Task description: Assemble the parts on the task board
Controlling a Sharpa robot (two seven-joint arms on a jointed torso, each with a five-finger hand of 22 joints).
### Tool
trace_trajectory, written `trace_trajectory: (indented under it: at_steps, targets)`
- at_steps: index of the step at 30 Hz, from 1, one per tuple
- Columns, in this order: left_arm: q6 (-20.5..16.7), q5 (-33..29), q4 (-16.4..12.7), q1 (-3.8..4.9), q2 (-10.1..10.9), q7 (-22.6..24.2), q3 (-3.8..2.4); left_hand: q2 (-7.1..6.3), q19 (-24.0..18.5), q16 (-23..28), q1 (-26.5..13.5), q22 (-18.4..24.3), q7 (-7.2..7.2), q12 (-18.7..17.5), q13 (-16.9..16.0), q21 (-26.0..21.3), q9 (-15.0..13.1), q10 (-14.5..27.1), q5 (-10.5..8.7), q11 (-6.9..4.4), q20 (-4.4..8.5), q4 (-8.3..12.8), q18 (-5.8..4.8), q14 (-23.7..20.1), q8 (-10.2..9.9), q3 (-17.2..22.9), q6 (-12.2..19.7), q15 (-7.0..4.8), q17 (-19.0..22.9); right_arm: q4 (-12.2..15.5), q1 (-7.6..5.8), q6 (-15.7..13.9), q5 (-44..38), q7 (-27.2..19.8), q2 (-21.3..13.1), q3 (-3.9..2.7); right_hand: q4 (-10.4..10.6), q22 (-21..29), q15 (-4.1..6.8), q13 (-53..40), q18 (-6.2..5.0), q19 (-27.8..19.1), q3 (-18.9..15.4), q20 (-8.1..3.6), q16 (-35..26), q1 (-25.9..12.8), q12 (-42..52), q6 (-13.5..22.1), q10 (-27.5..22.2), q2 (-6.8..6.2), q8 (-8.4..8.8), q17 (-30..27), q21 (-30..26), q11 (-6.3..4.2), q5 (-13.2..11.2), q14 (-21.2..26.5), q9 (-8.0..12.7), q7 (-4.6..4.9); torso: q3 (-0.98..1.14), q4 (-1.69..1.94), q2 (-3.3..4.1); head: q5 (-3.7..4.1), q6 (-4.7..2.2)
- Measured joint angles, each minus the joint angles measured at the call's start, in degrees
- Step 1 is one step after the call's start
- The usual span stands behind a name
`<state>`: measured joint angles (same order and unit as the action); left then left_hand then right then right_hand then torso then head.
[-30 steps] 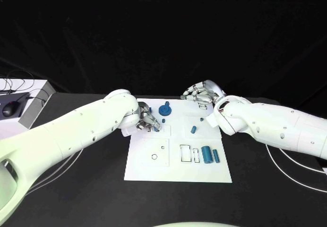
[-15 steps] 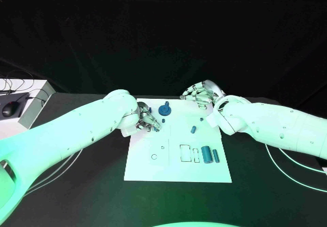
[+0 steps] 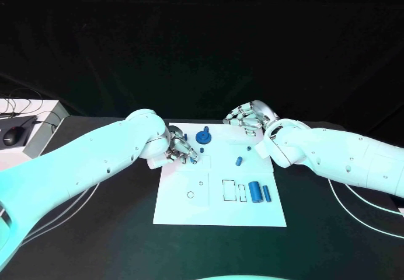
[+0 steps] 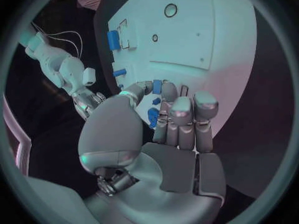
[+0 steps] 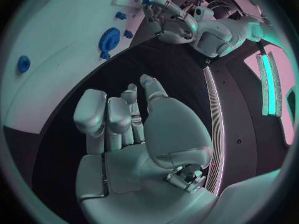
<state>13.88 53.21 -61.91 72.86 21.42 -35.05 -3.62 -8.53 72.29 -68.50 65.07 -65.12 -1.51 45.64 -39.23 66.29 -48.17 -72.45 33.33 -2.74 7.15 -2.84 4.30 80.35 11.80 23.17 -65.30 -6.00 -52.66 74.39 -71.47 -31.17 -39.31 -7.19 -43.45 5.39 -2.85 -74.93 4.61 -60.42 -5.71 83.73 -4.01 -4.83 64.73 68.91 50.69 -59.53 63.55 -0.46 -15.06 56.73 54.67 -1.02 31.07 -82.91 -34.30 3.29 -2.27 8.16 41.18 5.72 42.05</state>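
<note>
Head view, task board: the white task board (image 3: 220,192) lies in the middle of the black tabletop (image 3: 101,233).
Head view, parts: a blue gear (image 3: 203,137) stands near the board's far edge, a small blue peg (image 3: 239,160) lies near the middle, and a thick blue cylinder (image 3: 255,189) with a thinner blue rod (image 3: 267,193) just beside it lies toward the board's right side.
Head view, left robot hand: the left robot hand (image 3: 180,149) is at the board's far left corner, fingers curled down onto the board near the gear.
Head view, right robot hand: the right robot hand (image 3: 246,119) is beyond the board's far right corner, raised, fingers curled in.
Left wrist view, left robot hand: the left robot hand (image 4: 168,115) pinches a small blue part (image 4: 156,87) between thumb and fingertip; another blue piece (image 4: 152,117) sits in behind its fingers, over the board (image 4: 206,40).
Left wrist view, cylinder: the thick cylinder (image 4: 112,40) lies by a rectangular slot.
Right wrist view, right robot hand: the right robot hand (image 5: 121,117) is curled in with nothing in it, over the dark tabletop beside the board's edge (image 5: 56,45).
Right wrist view, gear: the gear (image 5: 110,38) stands on the board, well apart from this hand.
</note>
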Motion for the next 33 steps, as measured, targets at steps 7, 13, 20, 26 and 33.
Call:
trace_trajectory:
  at_steps: [7,13,20,26,33]
  targets:
    - [2.3,-0.8,-0.2,0.57,0.2,-0.1,-0.70,-0.62,0.0,0.0,0.6,-0.2,0.00,-0.1,0.0,0.0,0.0,0.0,0.00,0.01,0.00,0.0,-0.01,0.0,0.0,0.0,0.0,0.00,-0.2,0.0,0.00,0.0,0.0,0.0,0.0,0.00,0.0,0.0,0.00,0.0,0.00,0.0,0.0,0.00,0.0,0.0,0.0,0.0,0.0,0.00,0.00,0.0,0.0,0.00,0.0,0.0,0.0,0.00,-0.02,0.00,0.04,0.00,-0.16]
    - [5.1,-0.7,1.2,1.22,-0.6,-0.2,-0.83,-0.93,0.0,0.0,0.9,-0.2,-0.21,-0.4,0.0,0.0,0.0,-0.1,-0.02,0.07,0.00,-0.1,-0.02,0.0,0.0,0.1,-0.2,0.00,-0.2,0.0,-0.01,0.1,-0.1,0.1,0.0,0.00,0.0,0.0,0.00,-0.1,0.00,0.0,0.0,0.00,0.0,0.0,0.0,0.0,0.0,0.00,0.00,0.0,0.0,0.00,0.0,0.0,-0.1,0.00,-0.02,-0.10,0.20,-0.08,-0.34]
    - [9.0,-0.4,4.7,2.13,-2.8,-0.4,-0.63,-0.93,0.0,0.0,0.9,-0.2,-0.20,-0.4,0.0,0.0,0.0,-0.3,-0.11,-0.14,-0.01,-0.1,-0.03,0.0,-0.2,0.1,-0.2,0.00,-0.4,0.0,-0.01,0.1,-0.1,0.1,0.2,0.00,0.0,0.0,0.00,-0.1,0.00,0.0,0.0,0.00,0.0,0.0,0.0,0.0,0.0,0.00,0.00,0.0,0.0,0.00,0.0,0.0,-0.1,0.00,-0.02,-0.11,0.24,-0.01,-0.42]
    - [11.4,0.0,7.4,2.34,-5.1,-0.5,0.14,-0.93,0.2,0.0,0.9,-0.4,-0.31,-0.4,0.0,0.0,0.1,-0.3,0.70,-0.12,-0.21,0.3,-0.03,0.0,-0.5,-0.3,-0.4,0.01,-0.6,0.0,-0.01,0.1,-0.2,0.2,0.4,0.00,0.0,0.0,0.00,-0.1,0.00,0.0,0.0,0.00,0.0,0.0,0.0,0.0,0.0,0.00,0.00,0.0,0.0,0.00,0.0,0.0,-0.1,0.00,-0.03,-0.12,0.24,0.07,-0.43]
    - [12.6,0.6,9.8,2.36,-6.9,-0.6,0.77,-0.93,0.4,-0.3,0.9,-0.7,-0.28,-0.4,-0.1,0.0,0.2,-0.6,2.22,-0.19,-0.01,1.6,-0.03,0.3,-0.7,-1.6,-0.6,-0.13,-0.8,0.0,-0.02,0.2,-0.3,0.3,0.5,0.00,0.0,0.0,0.00,-0.1,0.00,0.0,0.0,0.00,0.0,0.0,-0.2,0.0,0.0,0.00,0.00,-0.1,-0.2,0.00,0.3,0.0,-0.1,0.00,-0.05,-0.14,0.24,0.08,-0.32]
